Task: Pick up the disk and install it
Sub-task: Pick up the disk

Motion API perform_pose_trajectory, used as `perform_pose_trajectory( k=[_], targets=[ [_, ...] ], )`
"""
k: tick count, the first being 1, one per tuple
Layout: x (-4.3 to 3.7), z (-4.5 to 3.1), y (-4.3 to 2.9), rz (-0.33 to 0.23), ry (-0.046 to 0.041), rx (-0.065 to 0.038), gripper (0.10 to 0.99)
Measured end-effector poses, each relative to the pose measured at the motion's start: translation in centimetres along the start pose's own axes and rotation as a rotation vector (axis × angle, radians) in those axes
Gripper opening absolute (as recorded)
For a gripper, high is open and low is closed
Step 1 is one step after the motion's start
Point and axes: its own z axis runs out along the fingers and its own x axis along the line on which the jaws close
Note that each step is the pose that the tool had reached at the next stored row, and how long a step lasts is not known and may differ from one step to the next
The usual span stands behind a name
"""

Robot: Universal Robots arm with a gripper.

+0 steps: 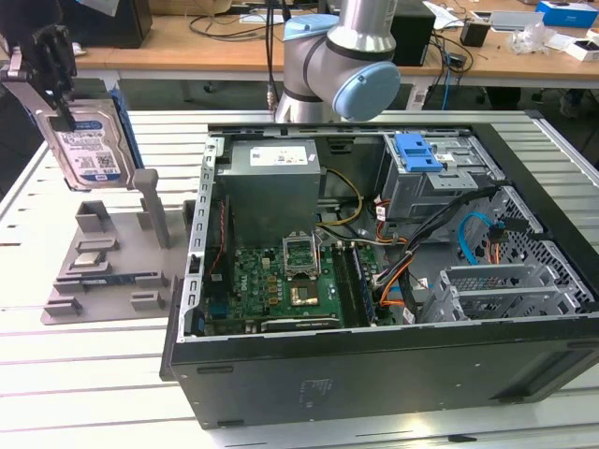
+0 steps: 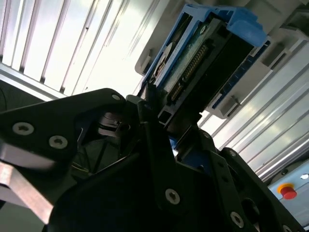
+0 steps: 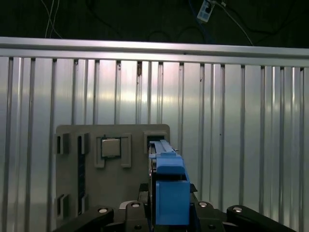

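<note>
1. In the exterior view, the disk (image 1: 94,150) is held upright in the air by the gripper (image 1: 64,112), at the exterior view's far left.
2. The gripper's fingers are pressed together on the disk near its upper edge. The white and blue label is turned towards the camera, and a blue side rail is seen along one edge.
3. The disk is kept clear above a grey fixture plate (image 1: 112,257), which lies on the slatted metal table (image 1: 94,374). An upright post (image 1: 150,201) of the plate stands near the disk's lower corner.
4. To the exterior view's right of the plate, an open computer case (image 1: 374,393) is laid on its side. A grey power-supply box (image 1: 271,178), a green motherboard (image 1: 281,281) and a bare blue bracket (image 1: 416,150) are seen inside it.
5. The arm (image 1: 337,56) is mounted behind the case.
6. In the second wrist view, the disk (image 2: 193,63) is seen from its connector end, framed by blue rails and clamped between the black fingers (image 2: 154,145).
7. In the first wrist view, the disk (image 3: 169,188) is seen edge-on with a blue rail facing the camera. The fixture plate (image 3: 111,193) and the table (image 3: 241,121) are seen beyond it.
</note>
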Motion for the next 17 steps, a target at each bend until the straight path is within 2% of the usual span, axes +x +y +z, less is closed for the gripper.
perform_pose_trajectory(
  k=[9,11,17],
  targets=[
    [-0.09,-2.38,0.10,0.000,0.0000,0.000,0.369],
    [-0.12,-3.18,0.13,0.000,0.0000,0.000,0.369],
    [-0.16,-4.42,0.18,0.000,-0.0001,0.000,0.369]
  ],
)
